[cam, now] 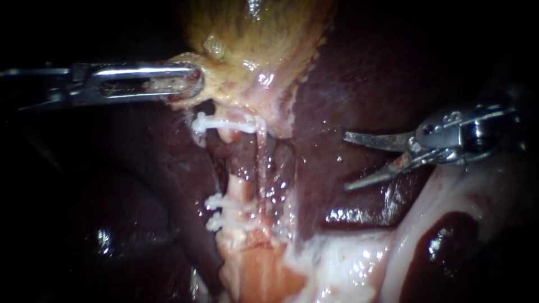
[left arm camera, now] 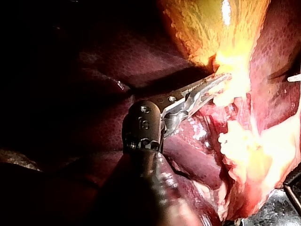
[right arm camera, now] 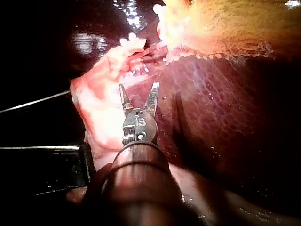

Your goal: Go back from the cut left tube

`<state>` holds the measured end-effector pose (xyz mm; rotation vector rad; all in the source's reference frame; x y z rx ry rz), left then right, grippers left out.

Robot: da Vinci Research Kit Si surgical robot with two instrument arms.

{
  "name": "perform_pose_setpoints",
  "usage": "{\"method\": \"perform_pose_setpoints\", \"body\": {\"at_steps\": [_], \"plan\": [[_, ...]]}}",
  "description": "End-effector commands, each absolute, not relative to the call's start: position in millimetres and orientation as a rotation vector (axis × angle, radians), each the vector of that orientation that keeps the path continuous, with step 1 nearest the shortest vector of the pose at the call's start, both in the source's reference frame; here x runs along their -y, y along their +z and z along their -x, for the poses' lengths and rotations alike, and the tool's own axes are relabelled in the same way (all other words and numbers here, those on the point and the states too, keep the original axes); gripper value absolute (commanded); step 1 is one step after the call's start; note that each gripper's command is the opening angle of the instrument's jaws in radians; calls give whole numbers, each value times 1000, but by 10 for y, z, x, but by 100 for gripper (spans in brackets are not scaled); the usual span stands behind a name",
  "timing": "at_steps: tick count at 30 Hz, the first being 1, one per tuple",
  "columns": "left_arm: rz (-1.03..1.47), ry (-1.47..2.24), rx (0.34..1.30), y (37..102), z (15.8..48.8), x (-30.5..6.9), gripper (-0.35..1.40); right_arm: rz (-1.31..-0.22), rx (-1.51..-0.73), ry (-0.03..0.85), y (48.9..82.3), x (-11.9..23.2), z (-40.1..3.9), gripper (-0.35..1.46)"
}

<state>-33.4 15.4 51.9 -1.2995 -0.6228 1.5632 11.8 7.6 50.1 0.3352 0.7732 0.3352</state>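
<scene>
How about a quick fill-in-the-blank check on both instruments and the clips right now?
1. The left instrument has its jaws shut on the ____.
2. The right instrument holds its jaws ____ over the liver, touching no tube.
3. In the endoscope view, ____ white clips sit on the lower stump of the cut left tube.
Missing words: gallbladder; open; two.

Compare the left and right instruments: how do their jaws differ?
The left instrument has jaws shut on the gallbladder; the right instrument has them open and empty, over the liver. The left's jaws are broad and blunt, the right's thin and pointed. Both are metal.
</scene>
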Motion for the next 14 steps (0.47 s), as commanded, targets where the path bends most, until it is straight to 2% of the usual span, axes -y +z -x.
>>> {"method": "perform_pose_setpoints", "body": {"at_steps": [1,14], "plan": [[1299,1565,616,521,336,-153,-35,-336,-774,335,501,-76,-118,145],[1301,1566,615,524,341,-150,-35,-345,-785,337,501,-79,-119,143]]}}
